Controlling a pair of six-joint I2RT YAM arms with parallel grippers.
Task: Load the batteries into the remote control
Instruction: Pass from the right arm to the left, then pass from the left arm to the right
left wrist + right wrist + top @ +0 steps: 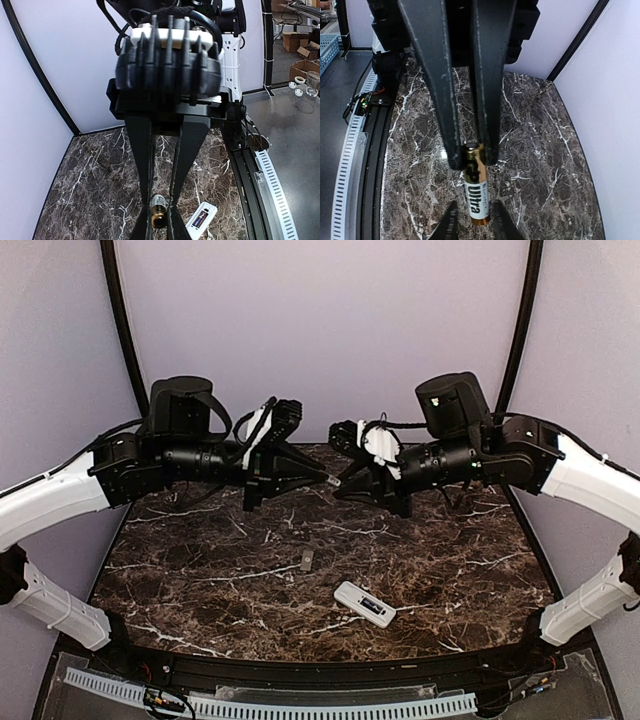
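High over the table's middle, my two grippers meet tip to tip around one battery (335, 481). My left gripper (160, 202) is shut on one end of this battery (159, 214). The right gripper (470, 157) is opening its fingers at the other, gold end of the battery (477, 195), which is labelled "Ultra". The remote control (364, 604) lies on the marble near the front, back side up. Its open bay (201, 218) shows a battery lying inside.
A small pale flat piece (307, 560) lies on the dark marble table (200, 580), just left of and behind the remote. White walls close in the back and sides. A black rail with a white slotted strip (300, 705) runs along the near edge.
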